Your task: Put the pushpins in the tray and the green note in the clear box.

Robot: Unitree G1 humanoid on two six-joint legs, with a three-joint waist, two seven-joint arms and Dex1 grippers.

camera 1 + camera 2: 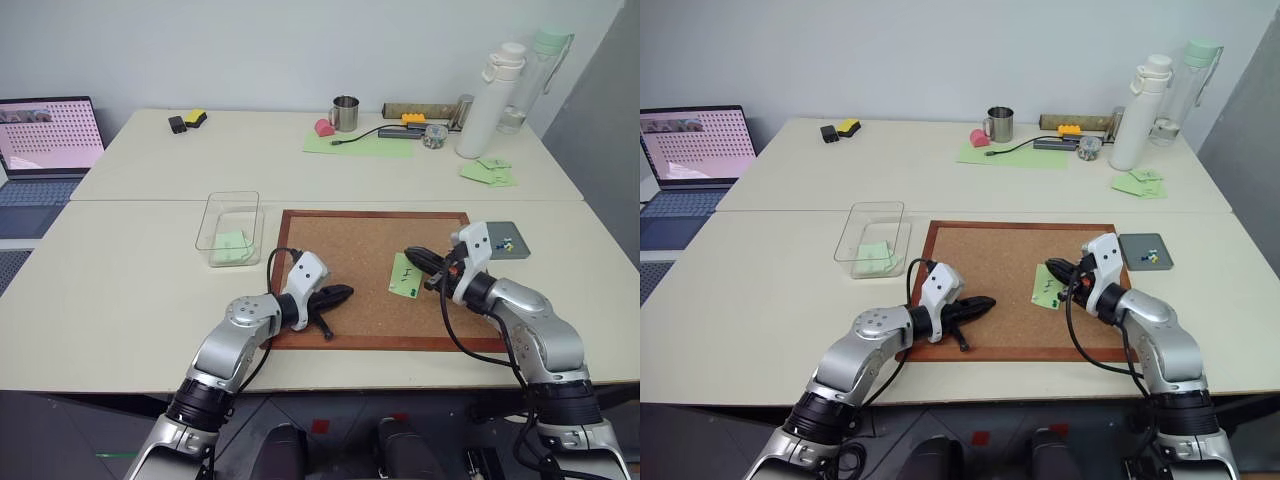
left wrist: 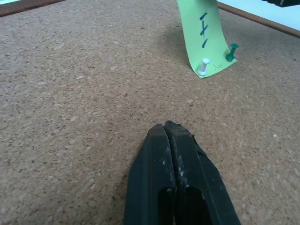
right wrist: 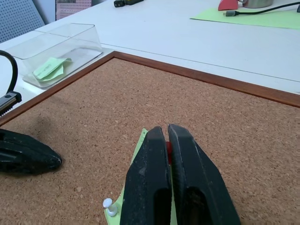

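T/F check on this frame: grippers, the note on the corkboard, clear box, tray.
1. The left gripper is shut, holding nothing. True.
2. The right gripper is open. False: it is shut on a red pushpin.
3. The green note lies in the clear box. False: it is on the corkboard, with a white pin and a green pin in it.
4. The tray holds pushpins. True.
5. The clear box is empty. False: a green paper lies inside.

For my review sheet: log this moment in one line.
right gripper shut on red pushpin | green note on corkboard, two pins left | left gripper shut
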